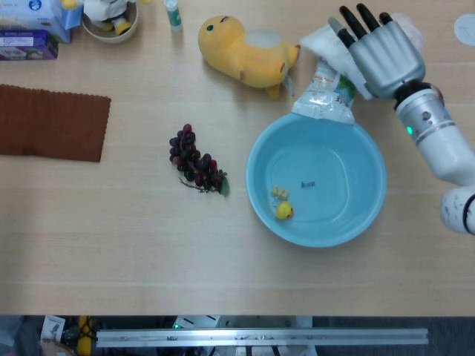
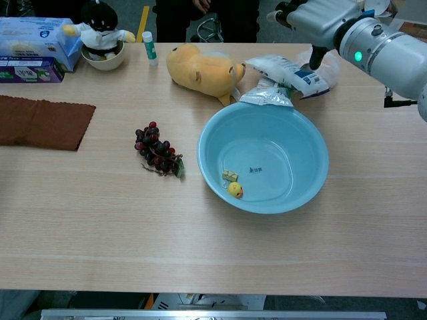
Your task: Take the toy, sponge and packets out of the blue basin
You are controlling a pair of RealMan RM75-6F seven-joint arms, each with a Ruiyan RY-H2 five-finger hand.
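Observation:
The blue basin (image 1: 338,208) (image 2: 293,177) stands right of centre. Inside it, on the left, lie a small yellow toy (image 1: 284,211) (image 2: 235,190) and a small yellowish block (image 1: 278,193) (image 2: 229,176). Behind its far rim a clear packet with green print (image 1: 324,100) (image 2: 267,99) rests on the table. A white packet (image 1: 319,38) (image 2: 288,69) lies partly across that one. My right hand (image 1: 380,50) (image 2: 319,15) hovers over the white packet with fingers spread, holding nothing. My left hand does not show in either view.
A yellow plush (image 1: 245,48) (image 2: 200,70) lies left of the packets. A bunch of grapes (image 1: 197,165) (image 2: 157,153) sits left of the basin, and a brown cloth (image 1: 52,122) at the far left. A bowl holding a figure (image 1: 110,18), boxes and a small tube line the back edge.

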